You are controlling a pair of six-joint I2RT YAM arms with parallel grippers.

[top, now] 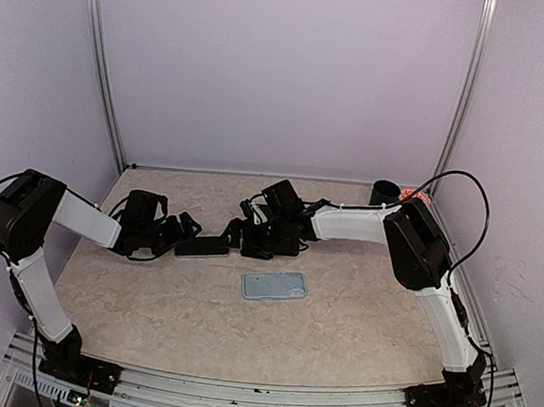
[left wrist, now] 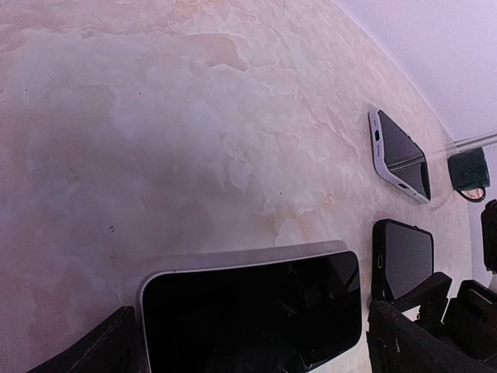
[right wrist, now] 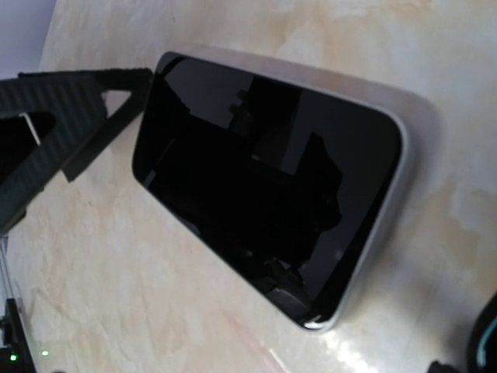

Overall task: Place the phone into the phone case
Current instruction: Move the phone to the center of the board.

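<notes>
Marbled beige tabletop (top: pixel 151 298), phone (top: pixel 202 248) lying flat, pale lilac walls (top: pixel 282 72)

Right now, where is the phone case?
In the top view, the phone case lies flat on the table, just right of the dark phone and nearer the bottom edge.

The phone (right wrist: pixel 264 186) has a glossy black glass face that mirrors its surroundings, framed by a smooth, pale satin rim. The worktop (left wrist: pixel 155 116) looks like matt, marble-patterned beige laminate. The phone case (top: pixel 274 286) appears to be smooth, pale blue-grey plastic. The corner posts (top: pixel 104 68) are brushed metal
</notes>
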